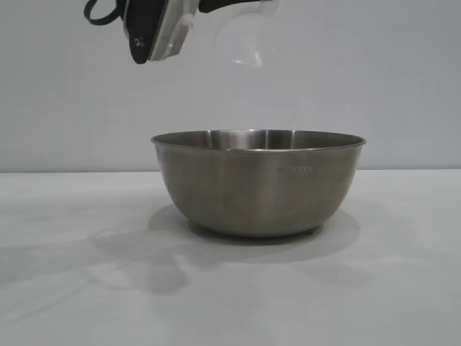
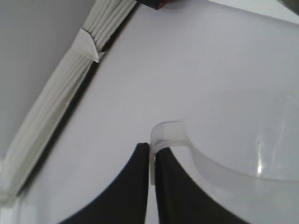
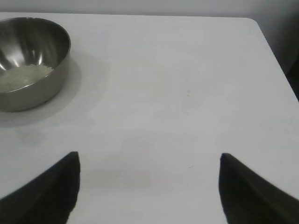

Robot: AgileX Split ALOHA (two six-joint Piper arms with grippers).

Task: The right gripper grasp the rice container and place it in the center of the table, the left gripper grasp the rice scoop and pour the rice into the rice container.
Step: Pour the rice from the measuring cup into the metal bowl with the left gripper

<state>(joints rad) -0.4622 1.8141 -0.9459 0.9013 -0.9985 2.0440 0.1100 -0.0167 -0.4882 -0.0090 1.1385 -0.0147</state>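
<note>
Fingers of our left gripper (image 2: 152, 163) pinch rice scoop (image 2: 243, 135) handle above rice container (image 1: 258, 180), tipped for pouring; rice (image 3: 21, 77) inside; our right gripper (image 3: 149, 186) spread wide, empty, well apart.

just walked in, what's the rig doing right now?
The left gripper, a black two-fingered claw, is shut on the loop handle of the small translucent plastic rice scoop, holding it tipped above the large round stainless-steel rice container on the white table. Off-white rice already lies in the bowl's bottom; none shows in the scoop. The right gripper hangs open over bare table, away from the bowl, holding nothing.
</note>
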